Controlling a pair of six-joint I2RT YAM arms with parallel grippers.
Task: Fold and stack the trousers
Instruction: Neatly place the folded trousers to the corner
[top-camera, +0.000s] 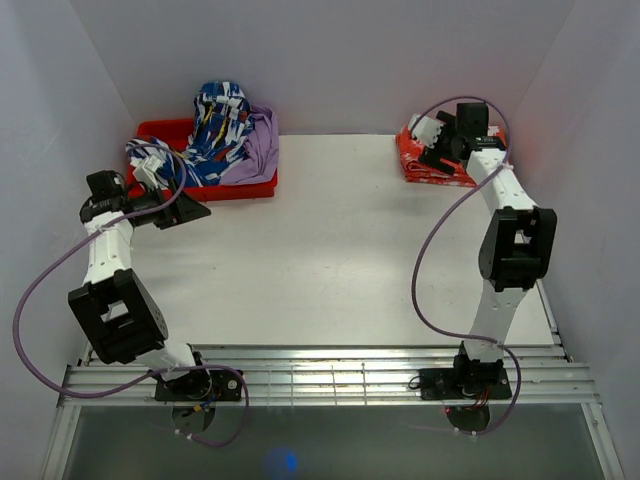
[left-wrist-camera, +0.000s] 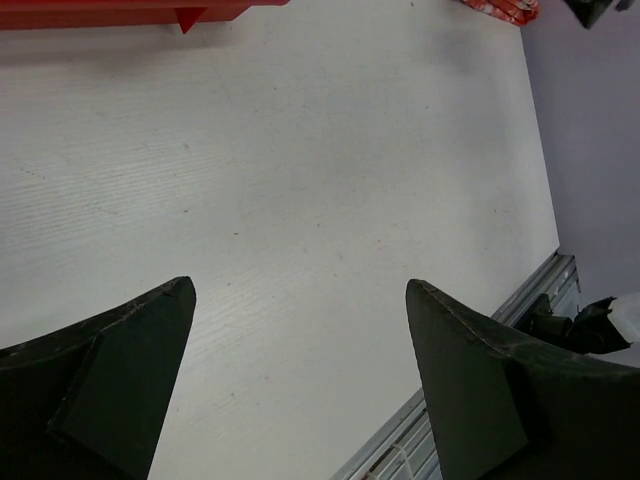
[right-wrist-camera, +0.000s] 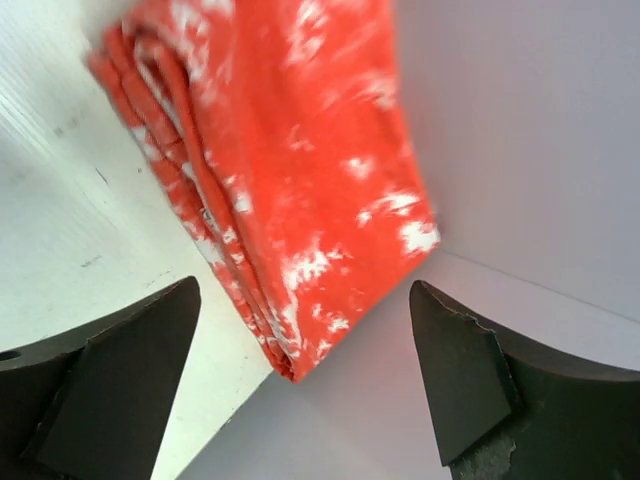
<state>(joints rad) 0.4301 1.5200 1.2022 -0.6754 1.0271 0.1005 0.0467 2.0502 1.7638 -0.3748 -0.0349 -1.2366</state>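
The trousers, orange-red with white blotches, lie folded into a thick stack in the table's back right corner against the wall. In the right wrist view the folded trousers fill the top, layered edges showing on the left. My right gripper moves fast, well above them, jaws wide open and holding nothing; from above, the right gripper is over the stack. My left gripper is at the left, beside the red bin, open and empty over bare table.
A red bin at the back left holds a blue-and-white patterned garment and a purple garment. White walls enclose the table on three sides. A metal rail runs along the near edge.
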